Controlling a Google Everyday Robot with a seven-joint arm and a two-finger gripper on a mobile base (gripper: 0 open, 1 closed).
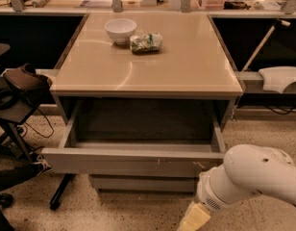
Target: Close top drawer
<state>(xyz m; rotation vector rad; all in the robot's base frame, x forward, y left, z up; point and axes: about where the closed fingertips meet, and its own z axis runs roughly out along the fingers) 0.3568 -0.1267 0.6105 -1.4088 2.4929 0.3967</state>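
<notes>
Right now the top drawer [133,161] is pulled out a long way. It sticks out from under the near edge of the worktop [186,66], and I can look down into its grey inside. Its flat grey front faces me and has a few small pale scratches to the right of the middle. Just under it I can see a strip of another grey drawer front [143,183], set further back. The robot's big white arm [253,177] comes in low on the floor side, below the near right corner of the worktop. The gripper [195,217] is the pale yellow bit at the end of that arm. It points down and to the left, lower than the drawer front and near its right end, and it is up against the drawer, pushing it in. Most of it is cut off at the bottom, so I cannot tell if it is wide or narrow. Up on the worktop a white bowl [120,30] sits near the far edge, towards the far left corner. A crumpled green and white packet [145,42] lies just beside the bowl on its right. A dark chair [16,95] stands off the left edge.
</notes>
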